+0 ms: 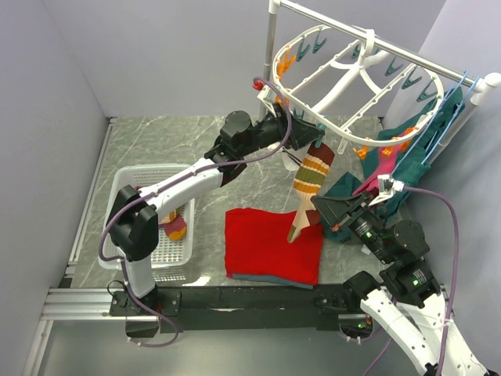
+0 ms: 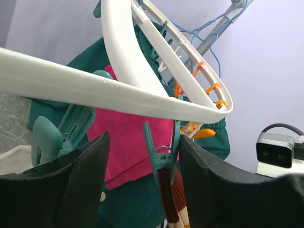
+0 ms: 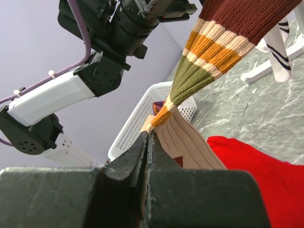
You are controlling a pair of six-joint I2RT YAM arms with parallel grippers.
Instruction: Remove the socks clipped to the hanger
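Observation:
The white oval hanger [image 1: 344,78] hangs on a rack at the back right, with teal and orange pegs. One teal peg [image 2: 164,154] clips a tan-brown striped sock [image 1: 313,172] that stretches down toward the red cloth. My left gripper [image 1: 308,139] is open at the hanger's near rim. In the left wrist view [image 2: 142,140] its fingers stand either side of that peg, and the right finger is close against it. My right gripper [image 1: 311,214] is shut on the sock's middle, pulling it taut [image 3: 213,42]. A maroon sock [image 1: 176,227] lies in the basket.
A white slotted basket [image 1: 125,184] stands at the left. A flat red cloth [image 1: 274,247] lies in the middle front. Teal and pink garments [image 1: 391,164] on blue hangers [image 1: 442,117] hang at the right, close behind the right arm. The rack post [image 1: 272,47] stands at the back.

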